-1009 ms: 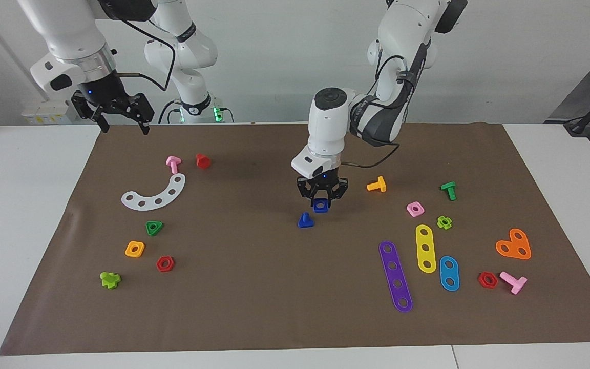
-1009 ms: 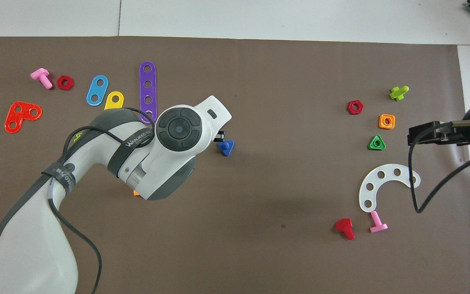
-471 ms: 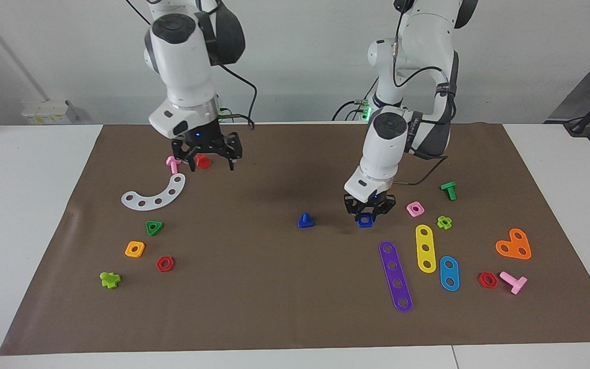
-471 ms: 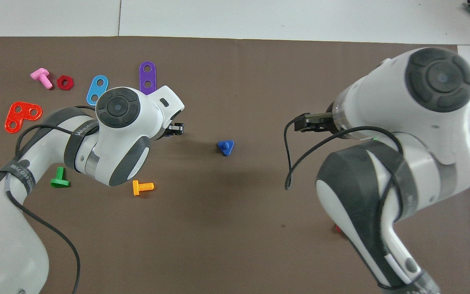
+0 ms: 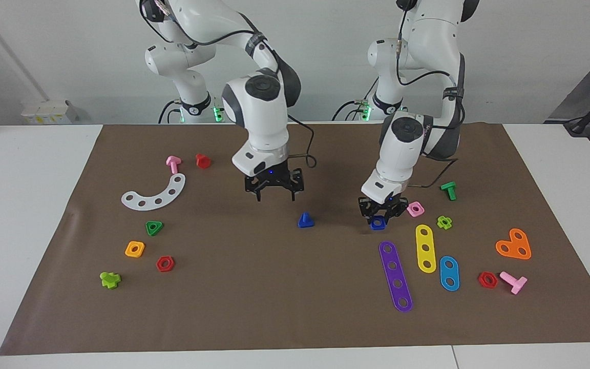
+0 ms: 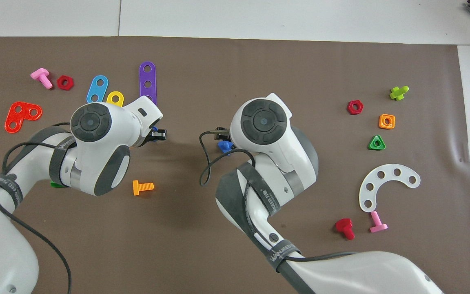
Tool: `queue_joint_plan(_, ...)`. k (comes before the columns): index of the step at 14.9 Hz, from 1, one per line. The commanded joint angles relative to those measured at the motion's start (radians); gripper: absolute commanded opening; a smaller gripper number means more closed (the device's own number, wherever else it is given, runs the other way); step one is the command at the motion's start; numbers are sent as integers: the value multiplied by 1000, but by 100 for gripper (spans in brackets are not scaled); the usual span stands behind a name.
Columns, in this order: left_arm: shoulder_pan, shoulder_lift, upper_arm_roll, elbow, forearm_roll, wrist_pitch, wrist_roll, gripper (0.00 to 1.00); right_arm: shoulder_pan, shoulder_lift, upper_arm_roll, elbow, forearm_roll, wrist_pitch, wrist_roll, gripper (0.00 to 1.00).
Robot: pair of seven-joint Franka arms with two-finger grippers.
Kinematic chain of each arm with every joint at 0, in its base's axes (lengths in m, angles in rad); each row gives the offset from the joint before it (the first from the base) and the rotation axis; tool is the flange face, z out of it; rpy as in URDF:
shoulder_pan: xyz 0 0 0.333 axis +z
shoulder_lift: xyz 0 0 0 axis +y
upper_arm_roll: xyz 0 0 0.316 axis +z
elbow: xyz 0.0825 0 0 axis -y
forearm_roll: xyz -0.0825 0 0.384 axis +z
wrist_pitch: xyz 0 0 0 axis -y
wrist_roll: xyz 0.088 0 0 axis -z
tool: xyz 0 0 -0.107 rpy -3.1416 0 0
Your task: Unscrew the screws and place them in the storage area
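Observation:
The small blue screw (image 5: pixel 305 220) stands on its triangular head in the middle of the brown mat; in the overhead view the screw (image 6: pixel 222 147) peeks out from under the right arm's wrist. My right gripper (image 5: pixel 276 197) hangs open and empty over the mat just beside it, on the side of the right arm's end. My left gripper (image 5: pixel 381 219) is shut on a blue square nut (image 5: pixel 378 223), low over the mat by the purple strip's end. The storage area shows as the white curved strip (image 5: pixel 154 193) with a green nut (image 5: pixel 154 227), orange nut (image 5: pixel 134 249) and red nut (image 5: pixel 165 264).
Purple (image 5: pixel 395 277), yellow (image 5: pixel 425 248) and blue (image 5: pixel 449 272) strips lie toward the left arm's end, with a pink nut (image 5: pixel 415 208), green screw (image 5: pixel 448 190) and orange heart plate (image 5: pixel 514 245). An orange screw (image 6: pixel 142 187) lies nearer the robots. Pink (image 5: pixel 173 164) and red (image 5: pixel 203 161) screws sit by the curved strip.
The right arm swung in from its end of the table to over the middle, beside the blue screw. The left gripper carried the blue nut away from the screw toward the strips.

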Motion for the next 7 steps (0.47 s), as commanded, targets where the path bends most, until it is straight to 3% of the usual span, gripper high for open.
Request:
queue_joint_plan(1, 25, -45, 8, -67, -66, 33, 91, 38, 48, 119, -3, 105, -24, 24, 55, 100)
queue_joint_plan(3, 25, -48, 17, -87, -77, 40, 102, 38, 48, 122, -3, 79, -32, 85, 48, 100)
queue_joint_plan(5, 27, -51, 19, -105, -77, 51, 116, 38, 51, 138, -5, 67, -33, 102, 43, 90)
queue_joint_plan(7, 32, -55, 19, -139, -77, 86, 118, 45, 48, 142, -5, 59, -38, 104, 34, 79)
